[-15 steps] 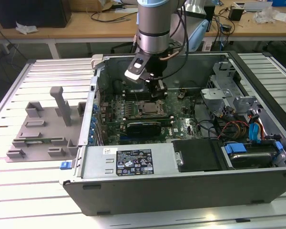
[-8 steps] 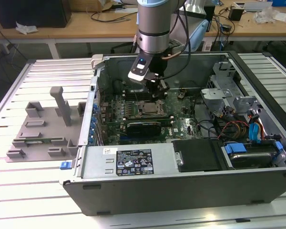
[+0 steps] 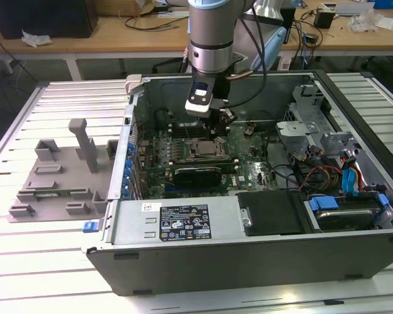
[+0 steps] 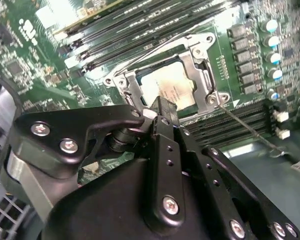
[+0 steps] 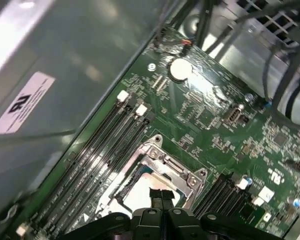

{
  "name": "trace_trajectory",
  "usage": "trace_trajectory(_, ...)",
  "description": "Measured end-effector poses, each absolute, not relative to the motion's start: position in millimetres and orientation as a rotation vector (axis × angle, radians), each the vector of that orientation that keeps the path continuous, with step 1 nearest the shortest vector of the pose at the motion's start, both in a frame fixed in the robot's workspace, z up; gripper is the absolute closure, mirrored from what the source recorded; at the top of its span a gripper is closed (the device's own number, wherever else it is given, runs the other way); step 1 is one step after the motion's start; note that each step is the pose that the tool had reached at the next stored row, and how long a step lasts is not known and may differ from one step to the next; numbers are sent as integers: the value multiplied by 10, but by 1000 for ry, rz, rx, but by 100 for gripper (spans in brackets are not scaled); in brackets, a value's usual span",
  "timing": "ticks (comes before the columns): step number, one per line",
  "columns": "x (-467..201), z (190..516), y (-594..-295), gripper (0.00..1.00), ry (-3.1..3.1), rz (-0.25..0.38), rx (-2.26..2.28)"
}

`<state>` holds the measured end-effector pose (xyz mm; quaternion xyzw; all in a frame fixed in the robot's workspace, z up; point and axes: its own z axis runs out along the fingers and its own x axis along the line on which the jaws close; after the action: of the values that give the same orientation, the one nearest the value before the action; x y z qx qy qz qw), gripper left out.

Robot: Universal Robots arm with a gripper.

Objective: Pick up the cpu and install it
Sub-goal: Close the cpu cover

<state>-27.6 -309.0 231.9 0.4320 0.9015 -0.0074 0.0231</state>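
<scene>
The cpu [image 4: 179, 88], a small flat square chip with a pale silver top, lies flat inside the open metal-framed socket [image 4: 200, 64] on the green motherboard. In the first wrist view its bright top [image 5: 138, 194] shows within the socket frame [image 5: 176, 168]. My gripper [image 4: 162, 106] hangs just above the chip's edge, its two black fingertips pressed together with nothing between them [image 5: 161, 196]. In the exterior view the gripper [image 3: 218, 125] is down inside the computer case [image 3: 177, 226], right over the socket [image 3: 206, 148].
Black memory slots [image 4: 140, 35] flank the socket, and its thin wire lever [image 4: 240, 122] sticks out to one side. A grey plastic fixture [image 3: 59, 176] with upright blocks sits on the exterior view's left. Cables and a drive bay [image 3: 340, 176] fill the case's right end.
</scene>
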Motion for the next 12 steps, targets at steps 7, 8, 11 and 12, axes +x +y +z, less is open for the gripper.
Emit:
trace_trajectory(7,-276,2319,-3090,89,2887,-19,1112)
trace_trajectory(8,-276,2319,-3090,89,2902,-19,1071)
trace_trajectory(11,-276,2318,-3090,89,2933,-18,981)
trace_trajectory(12,-276,2318,-3090,89,2943,-18,950)
